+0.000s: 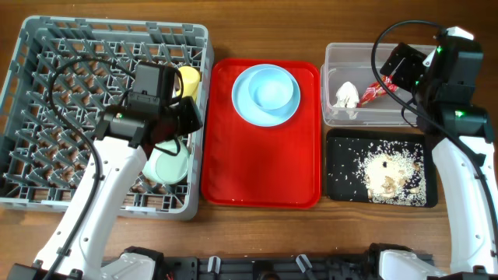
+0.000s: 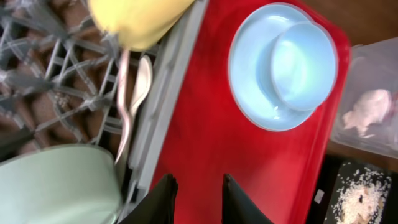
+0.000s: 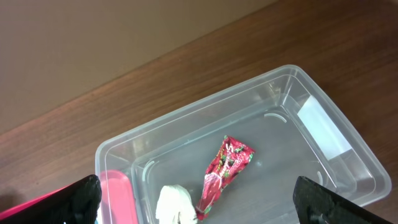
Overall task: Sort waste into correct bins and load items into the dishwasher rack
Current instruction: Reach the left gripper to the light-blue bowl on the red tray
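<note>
My left gripper point(image 2: 198, 190) hovers over the right wall of the grey dishwasher rack point(image 1: 47, 93), open a little with nothing between its fingers. In the rack lie a white spoon point(image 2: 142, 84), a yellow cup point(image 2: 140, 22) and a pale green bowl point(image 2: 56, 183). A light blue bowl point(image 1: 272, 89) sits on a light blue plate point(image 1: 245, 105) on the red tray point(image 1: 261, 171). My right gripper point(image 3: 199, 199) stands wide open above the clear tub point(image 3: 323, 134), which holds the red wrapper point(image 3: 225, 168) and the white napkin point(image 3: 174, 205).
A black tray point(image 1: 342, 148) strewn with rice scraps point(image 1: 389, 175) lies in front of the clear tub. The left arm's cable loops over the rack. Bare wooden table shows behind the tub and along the front edge.
</note>
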Controlling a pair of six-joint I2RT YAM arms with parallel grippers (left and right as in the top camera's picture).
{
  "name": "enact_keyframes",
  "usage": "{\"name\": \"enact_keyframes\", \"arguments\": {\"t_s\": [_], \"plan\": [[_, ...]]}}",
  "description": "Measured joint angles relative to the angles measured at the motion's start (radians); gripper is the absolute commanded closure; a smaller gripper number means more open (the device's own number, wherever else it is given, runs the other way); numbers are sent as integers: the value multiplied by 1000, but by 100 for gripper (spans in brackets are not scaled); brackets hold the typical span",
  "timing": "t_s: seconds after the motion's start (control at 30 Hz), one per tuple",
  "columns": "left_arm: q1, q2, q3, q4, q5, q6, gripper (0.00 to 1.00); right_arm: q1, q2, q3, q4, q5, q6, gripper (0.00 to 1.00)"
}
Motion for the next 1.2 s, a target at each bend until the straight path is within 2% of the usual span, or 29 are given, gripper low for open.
{"name": "enact_keyframes", "arguments": {"t_s": [0.1,0.13,0.2,0.3,0.37,0.53,0.6,0.7,0.83,0.93,1.2], "plan": [[-66,15,32,90,8,18,83,0,0,0,0,0,0,0],[-90,50,95,35,16,18,84,0,0,0,-2,0,0,0],[-118,177,330,-105,21,31,85,0,0,0,-1,0,0,0],[-182,494,870,-381,29,94,83,0,0,0,0,0,0,0],[-233,644,1002,-391,30,119,79,0,0,0,0,0,0,0],[-366,919,1019,-237,32,137,76,0,0,0,1,0,0,0],[-417,975,1019,-209,15,138,76,0,0,0,0,0,0,0],[-453,981,1019,-201,-40,142,82,0,0,0,0,0,0,0],[-473,981,1012,-177,-108,139,81,0,0,0,0,0,0,0],[-482,981,976,-146,-231,119,80,0,0,0,0,0,0,0],[-481,982,852,-29,-283,114,80,0,0,0,1,0,0,0]]}}
